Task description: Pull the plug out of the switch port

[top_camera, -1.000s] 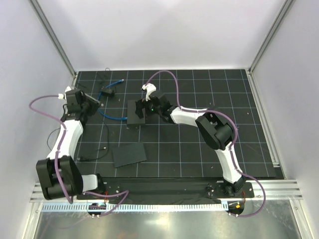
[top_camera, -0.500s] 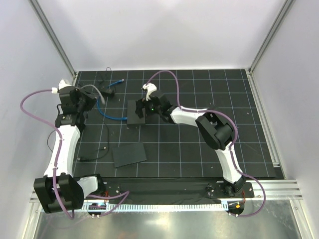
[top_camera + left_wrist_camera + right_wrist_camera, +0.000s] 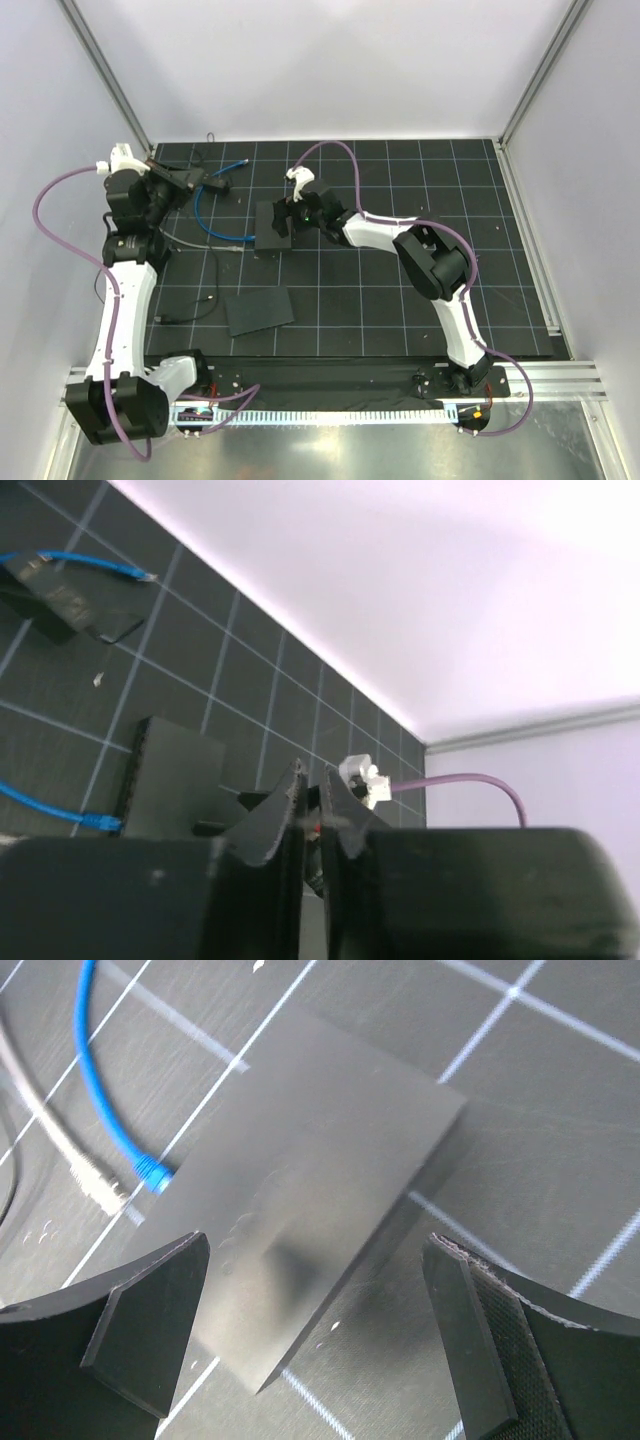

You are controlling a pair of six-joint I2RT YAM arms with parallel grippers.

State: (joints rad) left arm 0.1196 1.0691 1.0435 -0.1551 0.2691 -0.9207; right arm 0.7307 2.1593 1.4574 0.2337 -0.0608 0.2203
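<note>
The switch box [image 3: 274, 228] lies mid-mat, and it also shows in the right wrist view [image 3: 320, 1190] and the left wrist view [image 3: 170, 770]. The blue cable's plug [image 3: 150, 1172] sits at the box's left edge, seemingly still in its port; it also shows in the top view [image 3: 248, 240]. My right gripper [image 3: 315, 1243] is open, hovering over the box with a finger on either side, apart from it. My left gripper [image 3: 205, 178] is raised at the back left, far from the plug. Its jaws [image 3: 312, 775] are shut to a thin slit, with nothing clearly between them.
A grey cable [image 3: 200, 245] lies on the mat, its connector [image 3: 100, 1190] loose just beside the blue plug. A flat black slab [image 3: 258, 310] and a thin black wire [image 3: 205, 290] lie nearer the front. The blue cable's other end lies free just past a small black part.
My left arm has risen and swung toward the back left wall. The grey cable it lifted half a second ago now lies on the mat. The right arm has not moved.
</note>
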